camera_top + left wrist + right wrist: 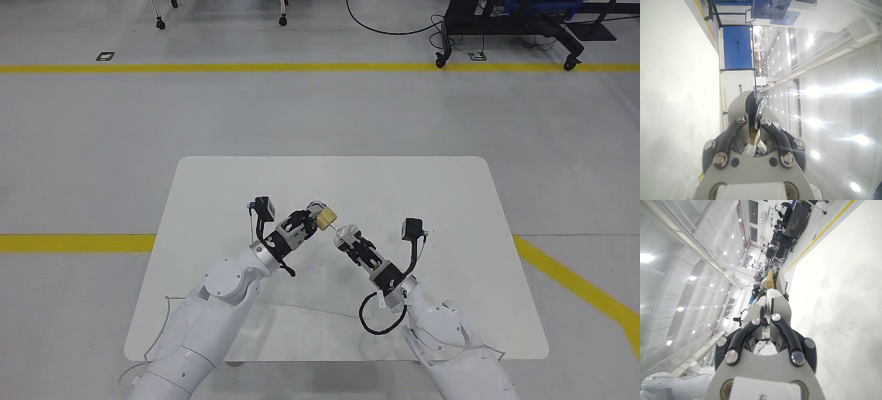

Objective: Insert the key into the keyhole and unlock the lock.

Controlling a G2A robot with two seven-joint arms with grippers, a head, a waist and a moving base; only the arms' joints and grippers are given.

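Observation:
A brass padlock (326, 217) is held above the middle of the white table (440, 190) by my left gripper (314, 220), which is shut on it. In the left wrist view the brass body (754, 136) sits between the fingers of the left gripper (758, 106), with its silver shackle (760, 108) pointing out past the tips. My right gripper (344, 236) faces the lock from the right, shut, its taped tips nearly touching the lock. In the right wrist view the padlock (770, 280) stands just beyond my right gripper (767, 294). The key is held between the right pads, its thin shaft showing between them and the lock.
Both grippers meet in the air over the table's middle. A yellow floor line (80, 242) runs past the table on both sides. Wheeled equipment (510, 30) stands on the floor far behind the table.

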